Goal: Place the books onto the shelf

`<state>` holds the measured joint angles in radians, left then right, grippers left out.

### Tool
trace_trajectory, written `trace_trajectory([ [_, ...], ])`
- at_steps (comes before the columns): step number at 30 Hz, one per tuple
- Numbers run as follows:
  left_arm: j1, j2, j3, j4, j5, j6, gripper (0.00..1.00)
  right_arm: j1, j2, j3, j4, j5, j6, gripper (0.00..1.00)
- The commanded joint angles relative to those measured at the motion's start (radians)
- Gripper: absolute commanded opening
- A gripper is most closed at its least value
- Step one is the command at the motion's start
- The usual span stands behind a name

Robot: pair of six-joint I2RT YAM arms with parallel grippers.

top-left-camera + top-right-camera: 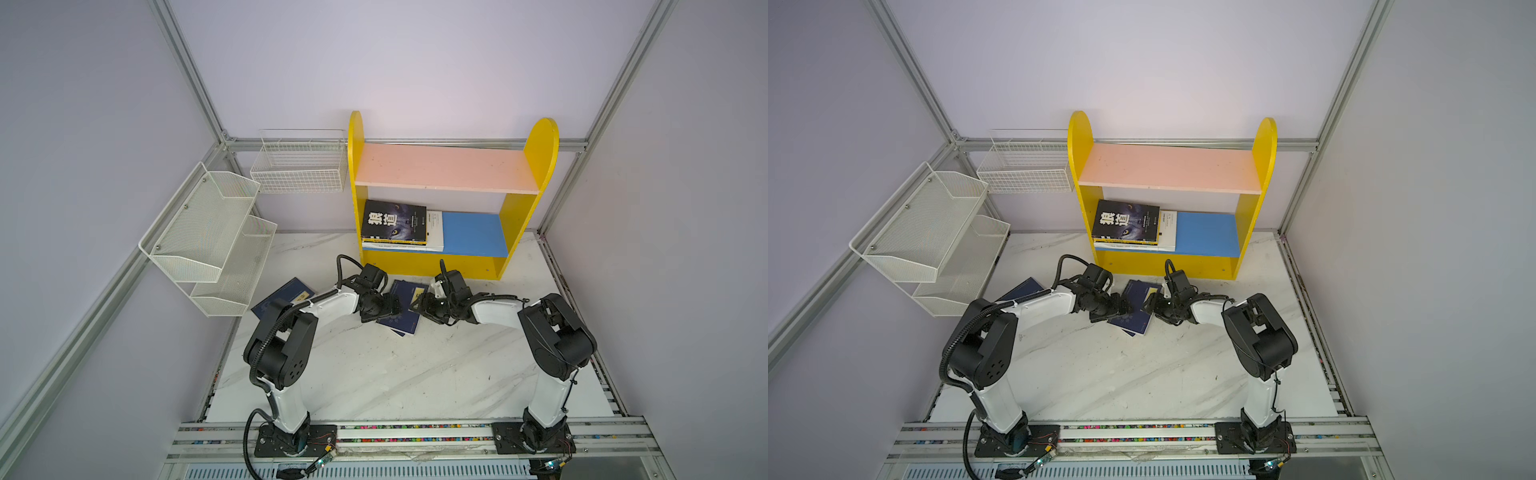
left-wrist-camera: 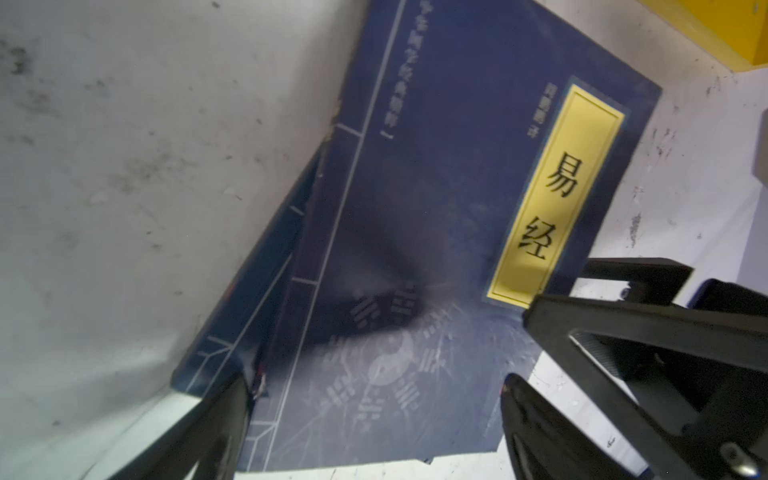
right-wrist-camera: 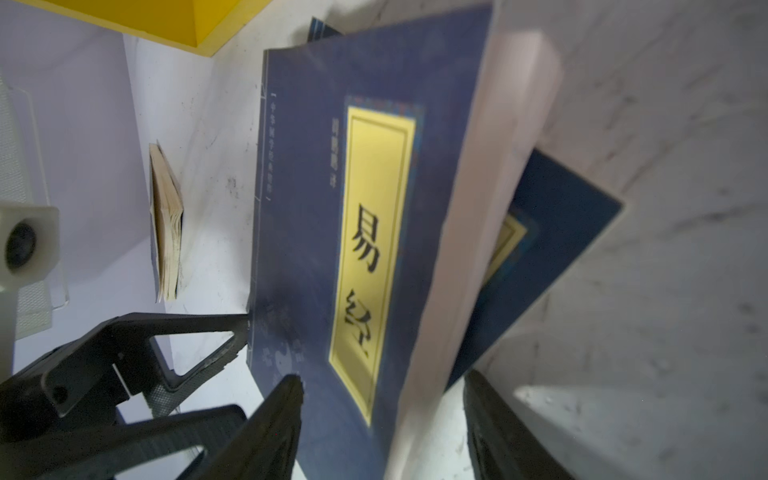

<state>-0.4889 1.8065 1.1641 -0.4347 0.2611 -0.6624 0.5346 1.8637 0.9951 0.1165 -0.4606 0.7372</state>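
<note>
Now grasping top navy book [image 2: 415, 187]: left gripper [image 2: 378, 378] wide open; right gripper [image 3: 382, 378] straddling edge, hold unclear; next clamp, shelve.

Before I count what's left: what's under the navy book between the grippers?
A second navy book, skewed; one corner and a sliver of its yellow label show. Most of the rest is covered.

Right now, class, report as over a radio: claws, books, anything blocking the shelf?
Left claw open over top navy book. Right claw astride its page edge, grip unclear. Second navy book beneath, third navy book aside. Nothing blocks shelf.
</note>
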Motion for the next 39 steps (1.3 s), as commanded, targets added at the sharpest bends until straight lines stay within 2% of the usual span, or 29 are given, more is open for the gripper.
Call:
trace_trajectory([
  [1, -0.029, 0.004, 0.050, 0.045, 0.064, -0.019, 0.93, 0.007, 0.035, -0.009, 0.029, -0.025, 0.028, 0.65],
  [8, -0.066, 0.004, 0.063, 0.079, 0.155, 0.003, 0.93, 0.007, 0.022, -0.027, 0.086, -0.078, 0.042, 0.64],
  [11, -0.066, 0.021, 0.081, 0.080, 0.174, 0.007, 0.93, 0.005, 0.006, -0.028, 0.088, -0.097, 0.048, 0.55],
  [16, -0.066, 0.033, 0.092, 0.099, 0.187, -0.006, 0.93, -0.004, -0.056, -0.045, 0.080, -0.093, 0.078, 0.34],
  [19, -0.065, 0.017, 0.096, 0.098, 0.183, -0.004, 0.93, -0.008, -0.106, -0.049, 0.035, -0.070, 0.088, 0.27],
  [22, -0.054, -0.006, 0.107, 0.085, 0.175, 0.001, 0.93, -0.017, -0.169, -0.044, -0.047, -0.036, 0.055, 0.24],
  [25, -0.030, -0.041, 0.112, 0.080, 0.180, -0.001, 0.94, -0.035, -0.242, -0.051, -0.105, -0.023, 0.034, 0.16],
  [26, -0.020, -0.055, 0.113, 0.082, 0.183, -0.001, 0.94, -0.042, -0.263, -0.054, -0.115, -0.022, 0.030, 0.13],
  [27, -0.009, -0.072, 0.113, 0.085, 0.187, -0.003, 0.94, -0.051, -0.288, -0.052, -0.132, -0.026, 0.020, 0.00],
  [29, 0.014, -0.102, 0.112, 0.092, 0.199, -0.005, 0.94, -0.069, -0.326, -0.047, -0.169, -0.037, -0.003, 0.00],
  [32, 0.044, -0.131, 0.121, 0.095, 0.230, -0.003, 0.95, -0.092, -0.363, -0.024, -0.224, -0.132, -0.076, 0.00],
  [35, 0.073, -0.144, 0.131, 0.122, 0.307, -0.031, 0.95, -0.108, -0.410, 0.007, -0.248, -0.247, -0.142, 0.00],
  [37, 0.093, -0.161, 0.099, 0.218, 0.392, -0.093, 0.95, -0.131, -0.435, 0.026, -0.238, -0.353, -0.159, 0.00],
  [39, 0.107, -0.173, 0.054, 0.388, 0.487, -0.160, 0.96, -0.155, -0.447, 0.047, -0.236, -0.427, -0.166, 0.00],
])
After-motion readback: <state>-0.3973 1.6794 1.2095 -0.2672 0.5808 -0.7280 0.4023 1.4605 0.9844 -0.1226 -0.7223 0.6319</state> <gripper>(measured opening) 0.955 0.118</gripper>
